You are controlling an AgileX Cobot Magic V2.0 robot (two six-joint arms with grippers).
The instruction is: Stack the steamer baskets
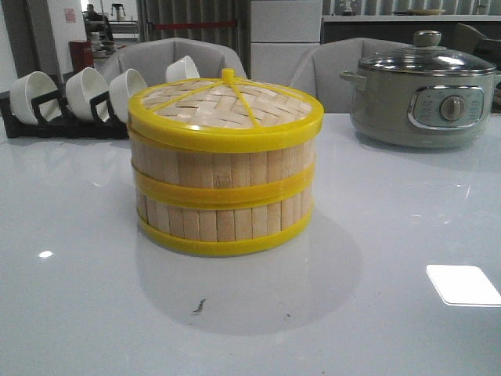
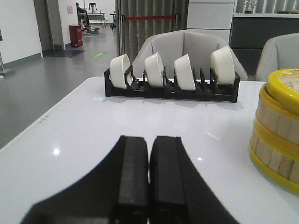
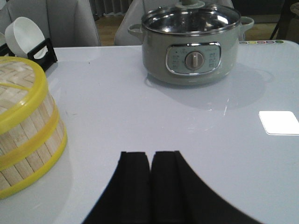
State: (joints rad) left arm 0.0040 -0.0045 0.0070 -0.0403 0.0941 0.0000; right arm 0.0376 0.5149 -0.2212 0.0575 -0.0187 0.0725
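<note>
Both arms hang low over the glossy white table (image 1: 94, 313), the left gripper (image 2: 148, 186) and right gripper (image 3: 150, 186) each pressed closed on nothing. The two round bamboo-slat steamer baskets with yellow rims (image 1: 223, 184) sit stacked mid-table under a woven yellow-rimmed lid (image 1: 225, 106). Only the front view shows the whole stack; the left wrist view shows the black rack of white bowls (image 2: 172, 79) clearly, the right wrist view the grey-green electric pot (image 3: 191, 44), its dial markings unreadable.

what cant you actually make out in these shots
- Inside of the steamer baskets: hidden in all views by the woven lid.
- Front view: neither hand shows; the rack's left end is cut off.
- Left wrist view: baskets cut off by the frame edge; left hand shut.
- Right wrist view: electric pot's lid knob cropped, dial markings too small; right hand shut.
</note>
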